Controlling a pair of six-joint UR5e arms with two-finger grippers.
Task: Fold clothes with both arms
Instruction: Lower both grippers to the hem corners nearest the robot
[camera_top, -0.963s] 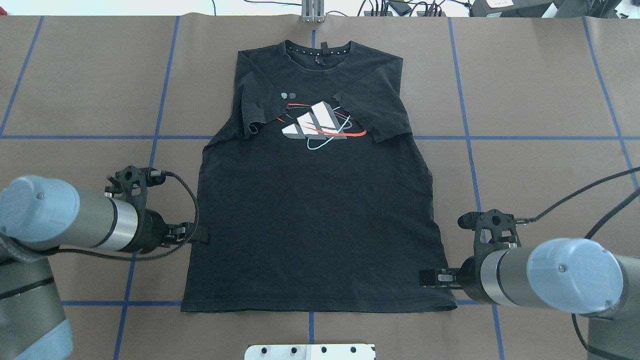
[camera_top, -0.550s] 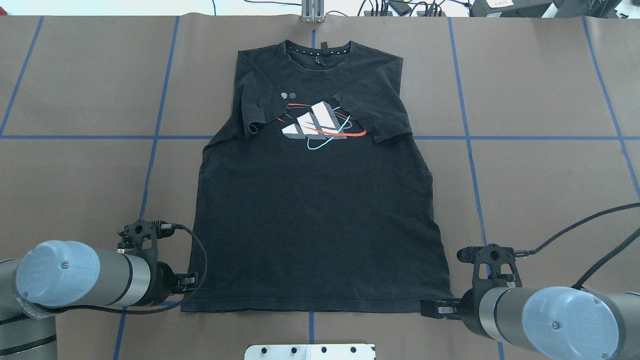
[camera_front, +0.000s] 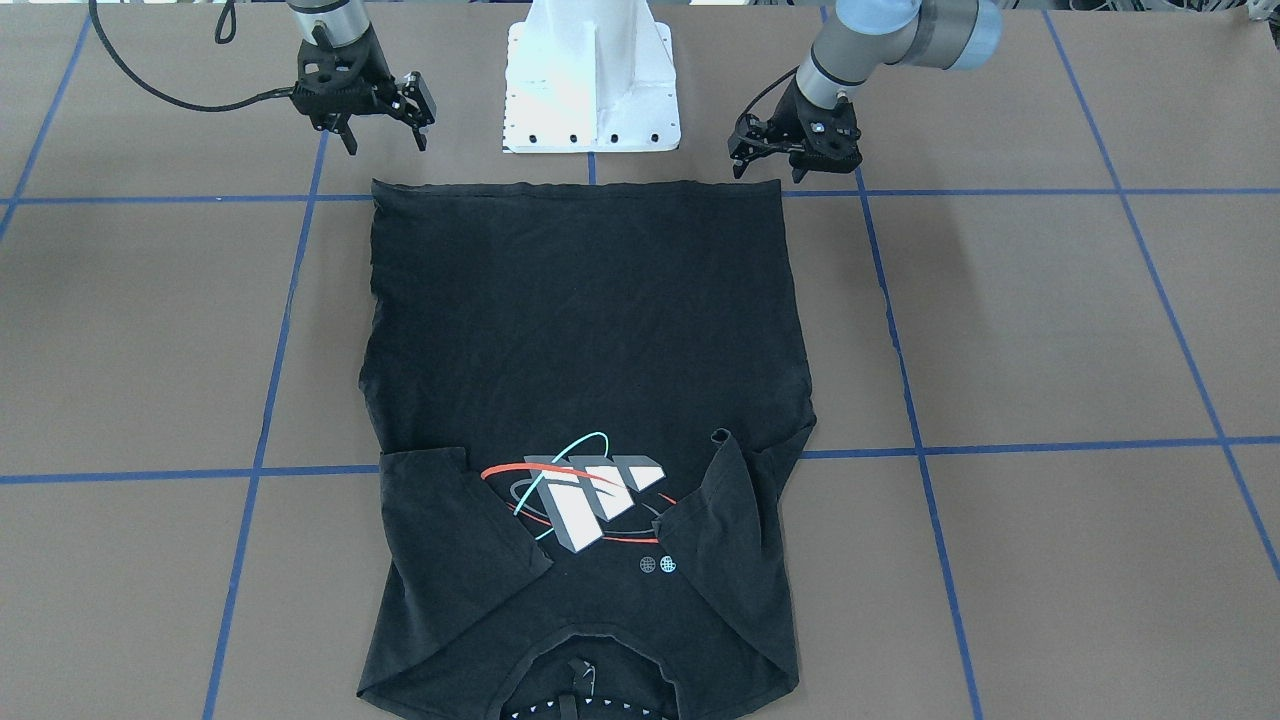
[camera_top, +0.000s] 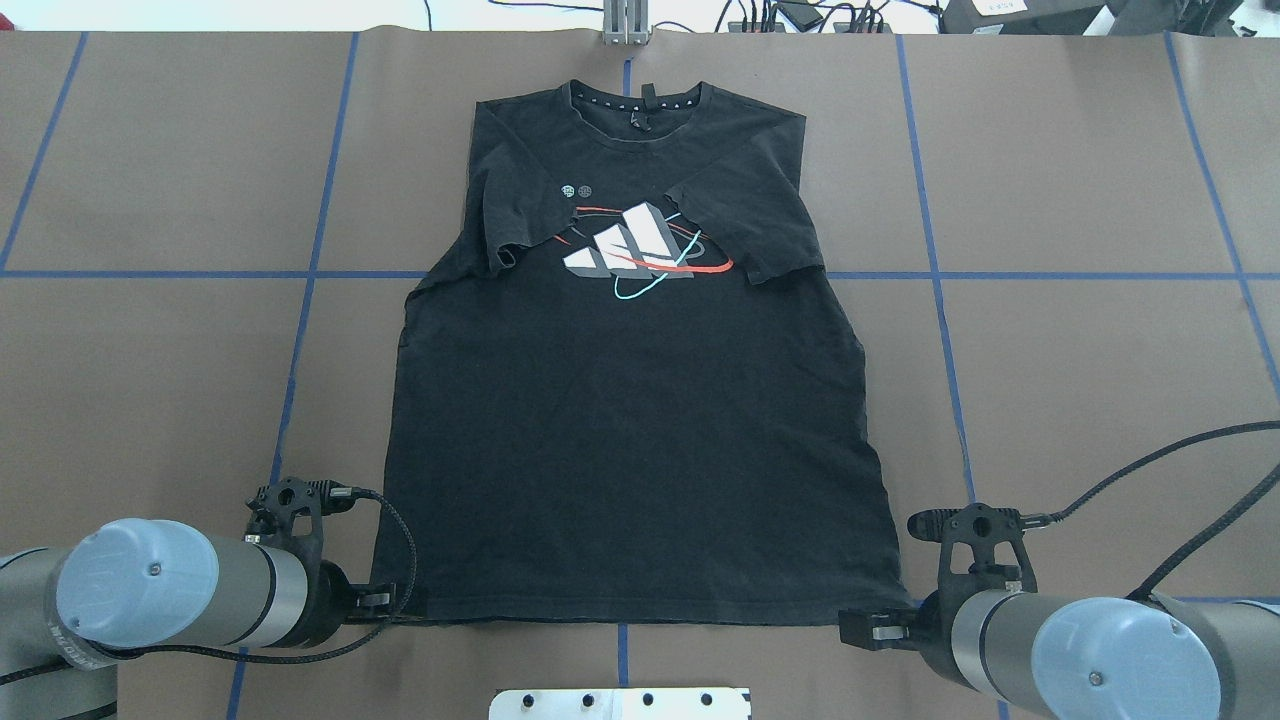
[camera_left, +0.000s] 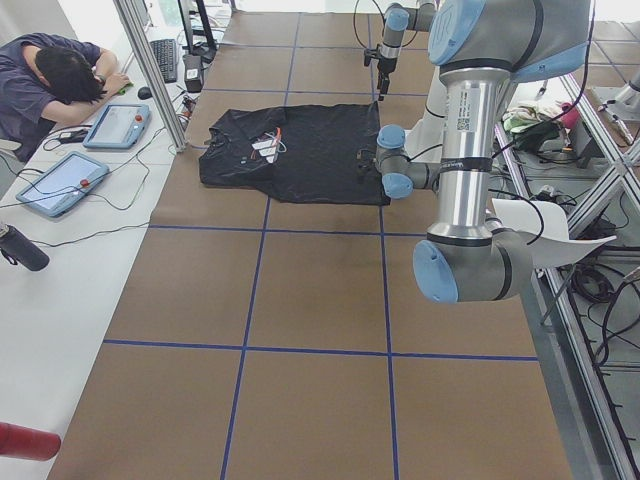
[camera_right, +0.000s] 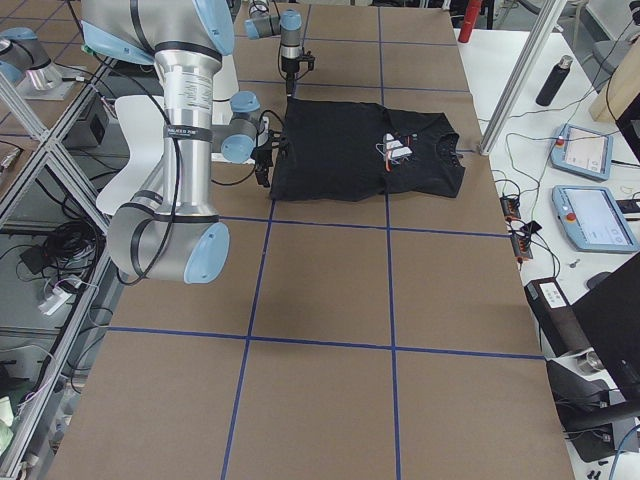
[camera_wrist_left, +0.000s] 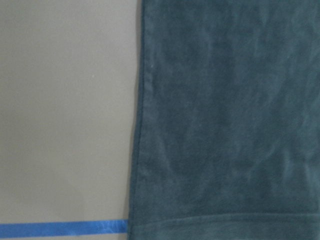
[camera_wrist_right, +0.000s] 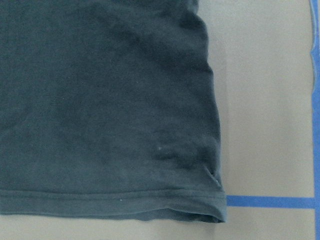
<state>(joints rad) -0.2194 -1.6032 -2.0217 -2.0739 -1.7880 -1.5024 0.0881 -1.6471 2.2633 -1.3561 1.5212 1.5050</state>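
Exterior front-facing shows T-shirt (camera_front: 580, 330) sleeves tucked in, body unfolded; left gripper (camera_front: 767, 177) and right gripper (camera_front: 386, 147), fingers apart, at hem corners.

L arm (camera_top: 240, 598) & R arm (camera_top: 1000, 630) were silver-grey tubes w/ light-blue caps. Cables (camera_top: 1140, 462) were black, braided; base (camera_front: 590, 80) white.

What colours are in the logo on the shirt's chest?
The logo: white-grey bars, red and cyan rings, on the black T-shirt. Clearest in the overhead exterior view.

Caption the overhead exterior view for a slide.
Black T-shirt, sleeves folded in; left gripper and right gripper at its hem corners.
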